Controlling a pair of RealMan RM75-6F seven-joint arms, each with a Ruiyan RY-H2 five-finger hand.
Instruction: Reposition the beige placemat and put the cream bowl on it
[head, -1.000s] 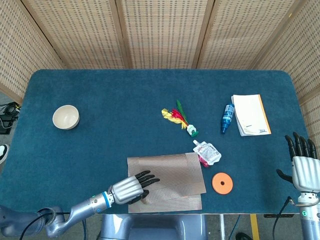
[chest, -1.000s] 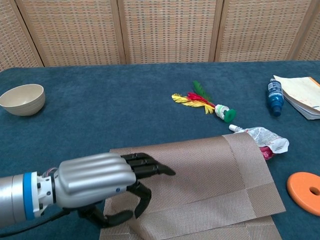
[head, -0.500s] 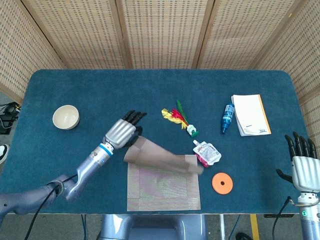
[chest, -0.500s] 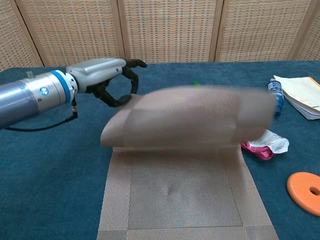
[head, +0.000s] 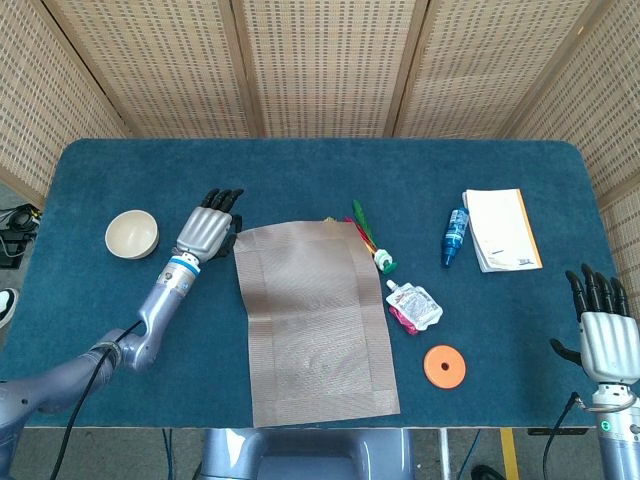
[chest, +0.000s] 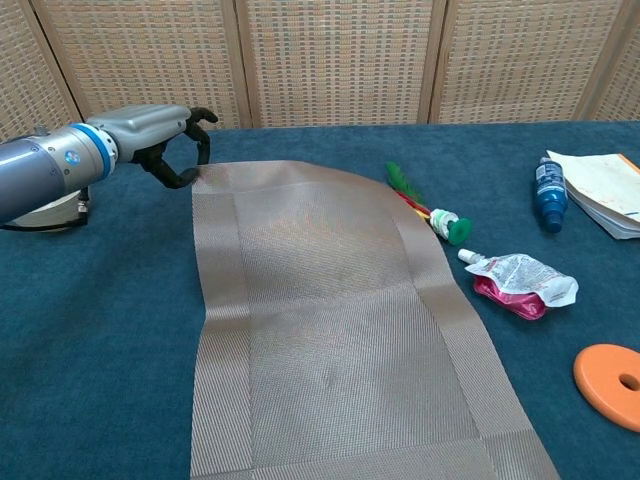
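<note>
Pinching far-left corner of limp beige woven placemat (head: 312, 318) in left hand (head: 205, 231) fingers (chest: 196, 135); likely sagging, best gripped at edges.

Light: you had bright, even, diffuse lighting in both views, with no clear source.
Shadows: faint and soft; only a thin one lay under the left hand (chest: 160, 135).
Glare: a mild sheen showed on the pouch (chest: 522, 277).
Focus: both views were sharp, with no blur.
Distortion: the table (head: 300, 180) edges bowed slightly in the head view.
</note>
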